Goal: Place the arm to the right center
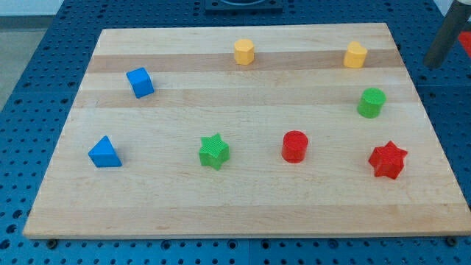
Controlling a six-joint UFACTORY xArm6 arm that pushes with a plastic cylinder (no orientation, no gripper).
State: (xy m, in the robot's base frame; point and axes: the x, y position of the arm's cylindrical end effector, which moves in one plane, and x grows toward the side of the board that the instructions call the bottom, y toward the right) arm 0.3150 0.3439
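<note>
My rod comes in at the view's top right corner, dark and blurred. Its tip (433, 65) is beyond the right edge of the wooden board (243, 213), to the right of the yellow block (355, 54) and up and right of the green cylinder (372, 102). It touches no block. A red star (388, 160) lies at the lower right. A red cylinder (295, 146) and a green star (214, 151) lie in the lower middle.
A second yellow block (244, 51) sits at the top middle. A blue cube (140, 82) lies at the upper left and a blue triangle (105, 152) at the lower left. The board rests on a blue perforated table (37, 110).
</note>
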